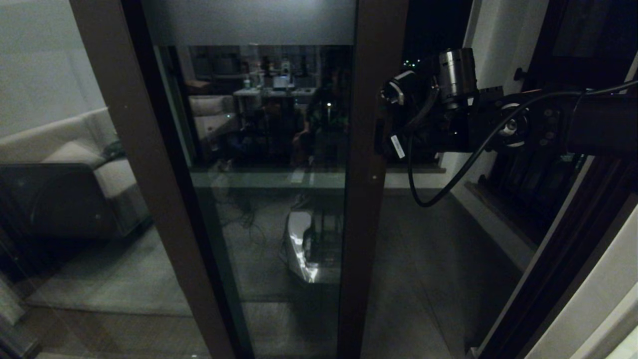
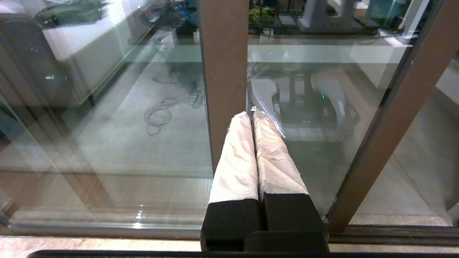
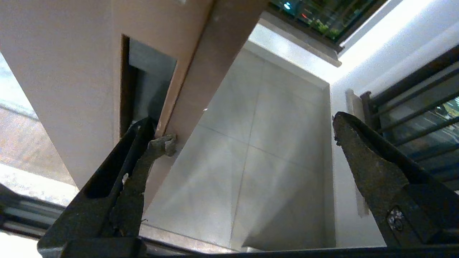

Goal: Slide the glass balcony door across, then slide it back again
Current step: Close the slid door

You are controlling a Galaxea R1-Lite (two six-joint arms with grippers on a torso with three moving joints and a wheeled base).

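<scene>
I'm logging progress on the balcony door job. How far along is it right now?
Done: the glass balcony door stands partly open, with bare balcony floor showing past its stile. In hand: the right gripper is open at the stile, one finger at the recessed handle slot. Left: whichever slide remains; direction unclear. The left gripper is parked, shut.

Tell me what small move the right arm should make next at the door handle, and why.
Probably push the glass balcony door sideways toward the fixed panel. The right gripper is open, one finger hooked at the recessed handle slot in the stile, with open balcony floor beside that edge. The left gripper is shut, low by the glass.
</scene>
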